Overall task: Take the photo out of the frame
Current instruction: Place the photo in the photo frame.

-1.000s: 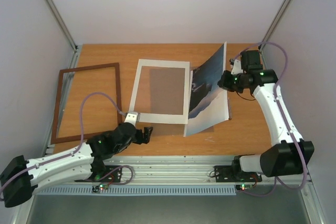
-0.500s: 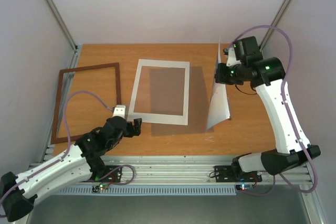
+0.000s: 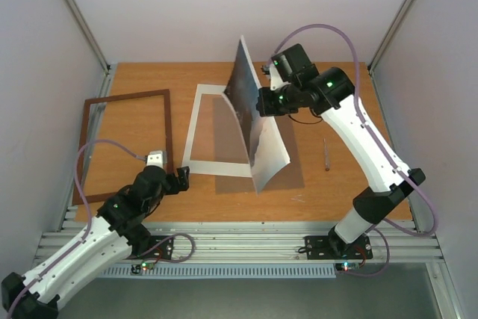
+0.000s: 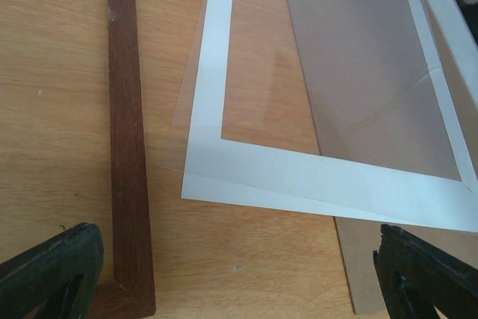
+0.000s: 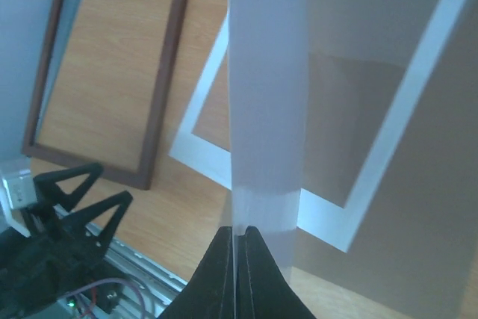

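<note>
My right gripper (image 3: 263,102) is shut on one edge of the photo (image 3: 250,110), which stands on edge above the cream mat board (image 3: 196,128); its lower corner reaches down by the mat's near right corner. From the right wrist the photo (image 5: 265,95) is a pale strip running away from the shut gripper (image 5: 239,238). The dark reddish-brown frame (image 3: 168,132) lies flat at the left, apart from the photo, with table wood showing through it. My left gripper (image 3: 181,177) hovers open near the frame's near right corner, its fingertips (image 4: 52,267) wide apart over bare table.
A brown hardboard back (image 3: 228,132) lies under the mat board. A thin stick-like object (image 3: 326,153) lies on the table's right side. White walls enclose the table on three sides. The frame's bar (image 4: 127,147) and mat edge (image 4: 299,177) flank the left gripper.
The right arm swung left with the photo, carrying it from the table's right side to over the mat board. The left arm moved left.
</note>
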Motion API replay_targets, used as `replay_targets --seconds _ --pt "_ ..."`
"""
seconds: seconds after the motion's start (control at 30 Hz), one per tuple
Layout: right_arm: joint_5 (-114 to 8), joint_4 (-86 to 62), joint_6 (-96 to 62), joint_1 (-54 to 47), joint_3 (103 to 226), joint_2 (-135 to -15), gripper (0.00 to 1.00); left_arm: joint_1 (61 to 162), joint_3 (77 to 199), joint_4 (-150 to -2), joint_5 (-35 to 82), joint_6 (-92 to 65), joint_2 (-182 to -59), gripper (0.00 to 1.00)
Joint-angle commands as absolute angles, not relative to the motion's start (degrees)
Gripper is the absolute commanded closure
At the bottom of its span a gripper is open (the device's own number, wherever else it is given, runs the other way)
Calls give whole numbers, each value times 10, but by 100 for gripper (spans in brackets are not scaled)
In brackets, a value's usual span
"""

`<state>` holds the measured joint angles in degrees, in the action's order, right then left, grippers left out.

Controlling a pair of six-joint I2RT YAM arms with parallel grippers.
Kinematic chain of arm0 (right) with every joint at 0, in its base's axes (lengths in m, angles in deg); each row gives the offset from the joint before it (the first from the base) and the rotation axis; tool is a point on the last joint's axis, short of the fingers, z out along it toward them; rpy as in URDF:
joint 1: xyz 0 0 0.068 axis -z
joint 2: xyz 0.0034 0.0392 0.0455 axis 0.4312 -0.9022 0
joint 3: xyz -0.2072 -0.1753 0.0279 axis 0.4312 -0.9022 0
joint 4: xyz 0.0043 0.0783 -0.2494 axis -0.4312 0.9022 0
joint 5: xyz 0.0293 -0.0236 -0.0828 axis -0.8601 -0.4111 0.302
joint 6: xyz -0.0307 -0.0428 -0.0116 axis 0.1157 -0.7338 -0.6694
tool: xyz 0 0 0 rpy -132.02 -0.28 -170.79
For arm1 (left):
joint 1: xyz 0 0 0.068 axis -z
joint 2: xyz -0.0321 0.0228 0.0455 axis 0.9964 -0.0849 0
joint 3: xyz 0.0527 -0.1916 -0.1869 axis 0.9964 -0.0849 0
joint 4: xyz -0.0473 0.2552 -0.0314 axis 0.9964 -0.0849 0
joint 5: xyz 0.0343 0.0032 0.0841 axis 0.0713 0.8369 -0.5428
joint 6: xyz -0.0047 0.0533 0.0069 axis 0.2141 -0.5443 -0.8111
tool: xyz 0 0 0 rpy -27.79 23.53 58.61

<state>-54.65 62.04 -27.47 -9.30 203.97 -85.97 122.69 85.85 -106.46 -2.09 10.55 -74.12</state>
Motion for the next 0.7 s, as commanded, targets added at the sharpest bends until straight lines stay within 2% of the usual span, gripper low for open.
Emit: replay_targets --seconds 0.0,0.17,0.67 --pt "-574 562 -238 -107 2046 -872 99 1224 852 -1083 -19 113 -718 1" --pt "-551 466 -180 -99 1948 -849 99 1223 838 -1072 -15 122 -702 1" --pt "-654 166 -69 30 1557 -805 99 1223 835 -1058 5 122 -710 1"
